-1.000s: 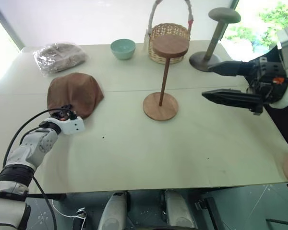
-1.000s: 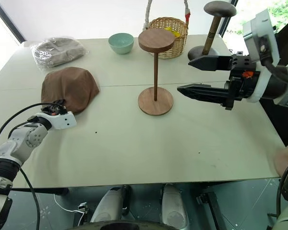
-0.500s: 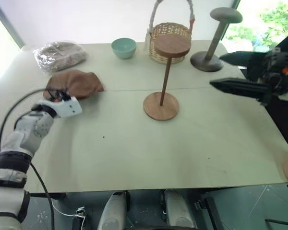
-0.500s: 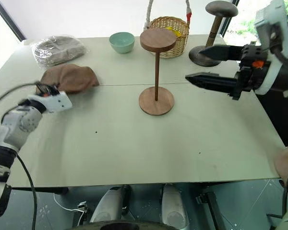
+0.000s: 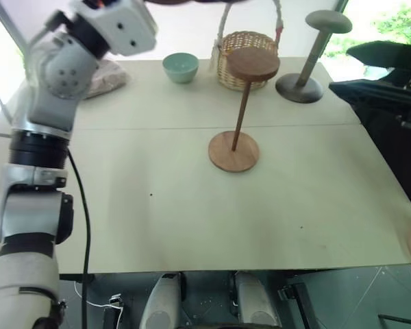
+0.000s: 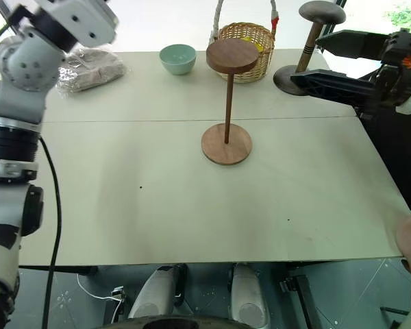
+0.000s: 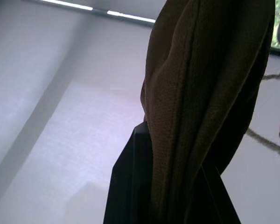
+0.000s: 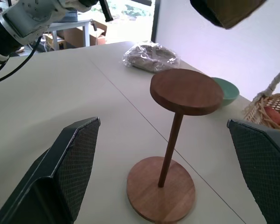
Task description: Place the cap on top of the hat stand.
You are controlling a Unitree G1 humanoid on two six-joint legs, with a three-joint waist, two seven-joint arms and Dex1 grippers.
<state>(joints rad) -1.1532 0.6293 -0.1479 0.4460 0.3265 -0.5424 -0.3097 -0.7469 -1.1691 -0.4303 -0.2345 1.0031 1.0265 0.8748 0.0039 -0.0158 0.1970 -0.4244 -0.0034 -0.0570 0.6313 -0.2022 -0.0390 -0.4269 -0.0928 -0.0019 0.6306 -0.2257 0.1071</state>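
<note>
The left end effector (image 7: 177, 196) is clamped shut on the cap (image 7: 210, 93), which hangs from it in long bunched brown folds; pinching a floppy fabric at one edge lets the rest drape free, so it can likely be lowered over a small disc. In the right wrist view the cap's lower edge (image 8: 228, 11) shows high above the hat stand (image 8: 175, 140), off to one side of the disc and not touching it, so it is lifted well clear of the bench (image 5: 157, 205) for carrying over. The hat stand stands upright mid-bench, rod vertical, base flat, disc top bare. The right end effector (image 8: 165, 172) has its two fingers spread wide and empty, the stand between them in its wrist view but well apart from both; judged as waiting to steady the stand or help spread the cap. Behind the stand sit a wicker basket (image 5: 243, 48), a teal bowl (image 5: 180, 67), a taller grey stand (image 5: 314, 51) and a clear-bagged bundle (image 6: 89, 63), all away from the carry path.
</note>
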